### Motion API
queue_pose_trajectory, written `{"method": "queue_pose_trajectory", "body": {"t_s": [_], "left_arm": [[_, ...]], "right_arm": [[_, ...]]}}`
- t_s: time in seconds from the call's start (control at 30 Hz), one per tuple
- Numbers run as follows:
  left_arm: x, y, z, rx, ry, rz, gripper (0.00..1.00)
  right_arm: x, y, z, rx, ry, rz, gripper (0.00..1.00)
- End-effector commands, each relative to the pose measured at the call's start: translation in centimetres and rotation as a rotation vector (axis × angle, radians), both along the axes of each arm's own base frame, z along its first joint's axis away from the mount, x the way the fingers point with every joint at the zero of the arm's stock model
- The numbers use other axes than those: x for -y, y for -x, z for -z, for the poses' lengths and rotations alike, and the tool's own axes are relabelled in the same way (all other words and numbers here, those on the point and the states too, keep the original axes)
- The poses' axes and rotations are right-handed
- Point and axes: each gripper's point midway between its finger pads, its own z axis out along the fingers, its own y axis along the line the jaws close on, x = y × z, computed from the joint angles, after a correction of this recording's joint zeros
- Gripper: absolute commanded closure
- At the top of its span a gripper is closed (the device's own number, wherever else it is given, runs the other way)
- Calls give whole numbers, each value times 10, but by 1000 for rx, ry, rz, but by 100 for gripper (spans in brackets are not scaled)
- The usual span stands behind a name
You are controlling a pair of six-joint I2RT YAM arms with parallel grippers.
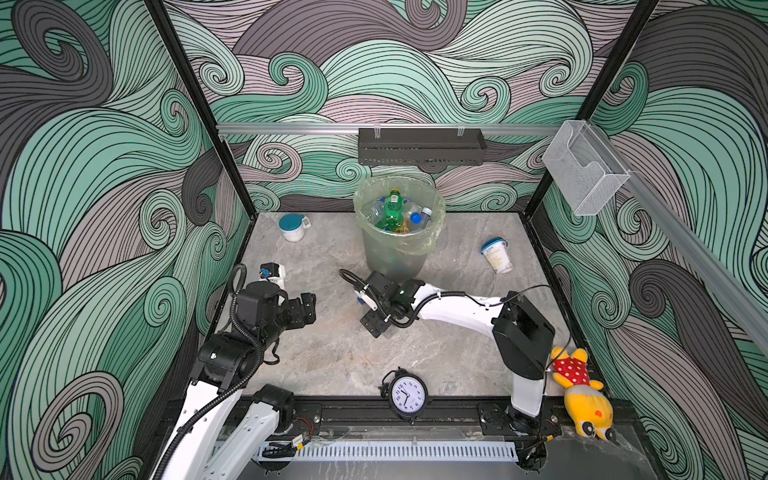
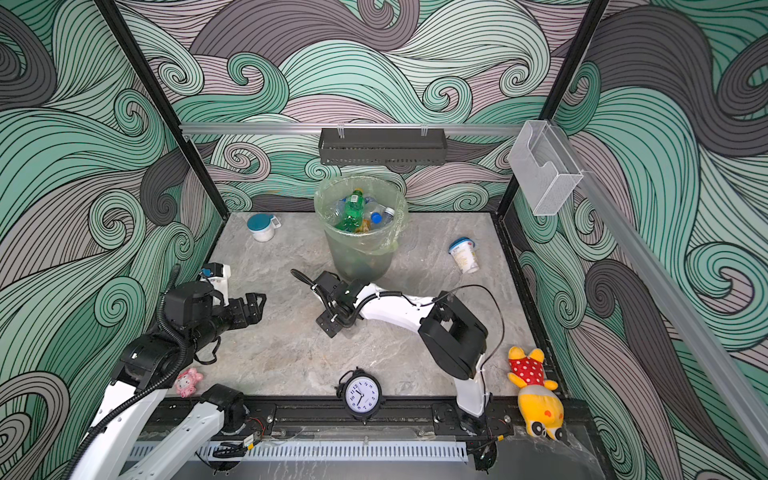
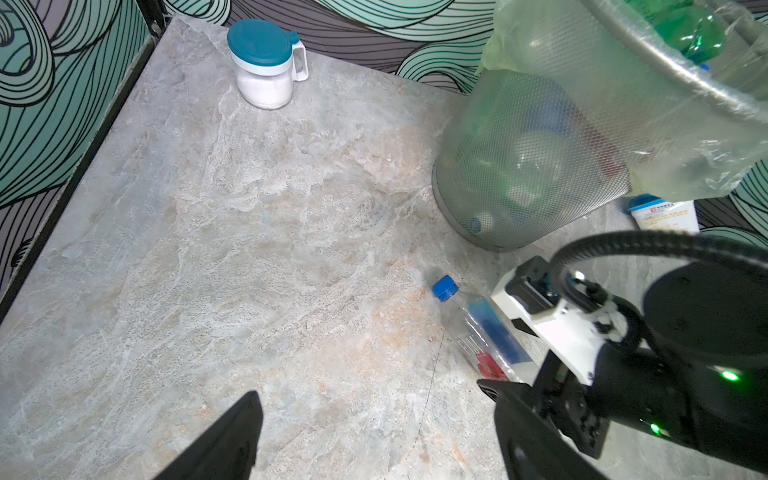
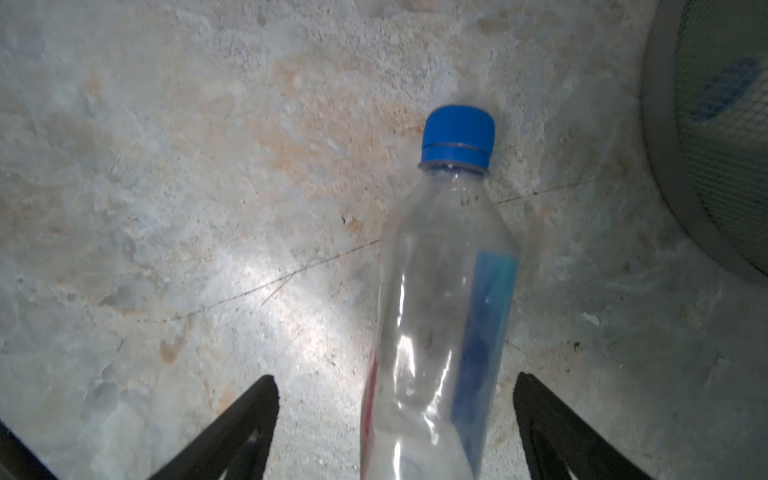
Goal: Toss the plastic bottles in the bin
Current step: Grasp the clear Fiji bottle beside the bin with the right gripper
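While the left gripper (image 1: 308, 308) is just hanging at about 9 o'clock on the table (image 1: 332, 361), jaws spread with nothing between them, I'm not seeing much trouble on that side. The white cup (image 1: 293, 227) at 11 o'clock is sitting well apart from it.

Moving to the middle, one clear bottle (image 4: 440, 291) is lying on its side near the foot of the bin (image 1: 395, 259), around the bin's 7 o'clock. The right gripper (image 4: 395, 376) is hovering over it with its jaws spread wide, one on each side and neither touching.

What's bugging me is that the bottle is sitting closer to one finger (image 4: 540, 415) than the other. That finger is probably going to touch first and roll it away, maybe against the bin. Thin empty plastic is also likely to be buckling and squirting out of a hard squeeze.

The bin at 12 o'clock is already looking full, with bottles (image 1: 392, 208) piling near the rim, so I'm guessing a drop could be bouncing back out.

Over at 2 o'clock the white tub (image 1: 496, 255) is lying tipped over, and that's no bottle.
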Motion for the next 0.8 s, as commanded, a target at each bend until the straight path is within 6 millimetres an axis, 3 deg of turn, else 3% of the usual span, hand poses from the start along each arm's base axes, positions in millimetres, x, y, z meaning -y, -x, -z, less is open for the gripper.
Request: {"method": "queue_pose_trajectory", "body": {"t_s": [0.0, 0.3, 0.37, 0.43, 0.6, 0.77], "left_arm": [[-3, 6, -1, -5, 8, -14, 11], [-2, 8, 4, -8, -8, 9, 11], [-1, 7, 6, -11, -8, 12, 11], [-1, 7, 6, -12, -11, 14, 11], [-1, 6, 7, -16, -18, 20, 11], [0, 3, 7, -12, -13, 21, 12]], "right_arm": [[9, -10, 17, 3, 71, 44, 14], [15, -11, 38, -30, 96, 102, 22], [15, -11, 38, -34, 86, 109, 27], [13, -11, 38, -38, 70, 104, 39], [15, -13, 29, -10, 60, 106, 43], [15, -12, 1, 25, 11, 90, 44]]}}
